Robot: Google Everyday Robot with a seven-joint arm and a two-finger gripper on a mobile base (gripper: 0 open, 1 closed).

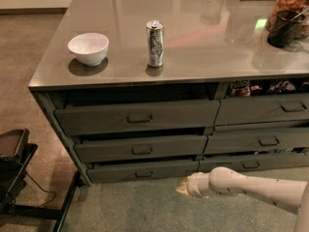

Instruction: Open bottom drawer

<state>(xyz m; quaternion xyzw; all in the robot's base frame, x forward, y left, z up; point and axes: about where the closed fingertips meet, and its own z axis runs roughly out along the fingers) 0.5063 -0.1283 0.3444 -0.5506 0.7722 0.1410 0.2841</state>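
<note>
The bottom drawer (116, 172) is the slim dark grey front at the foot of the left stack, with a small loop handle (144, 174). Its front stands about level with the drawers above it, and none of its inside shows. My gripper (182, 188) is at the end of the white arm that comes in from the lower right. It hangs low over the floor, in front of the drawer's right end, to the right of and below the handle. It is apart from the handle.
A white bowl (88, 47) and a metal can (155, 43) stand on the grey counter top (203, 52). A dark cup (284, 29) is at the far right. The right drawer stack (260, 141) adjoins. A black stand (13, 170) sits on the floor at left.
</note>
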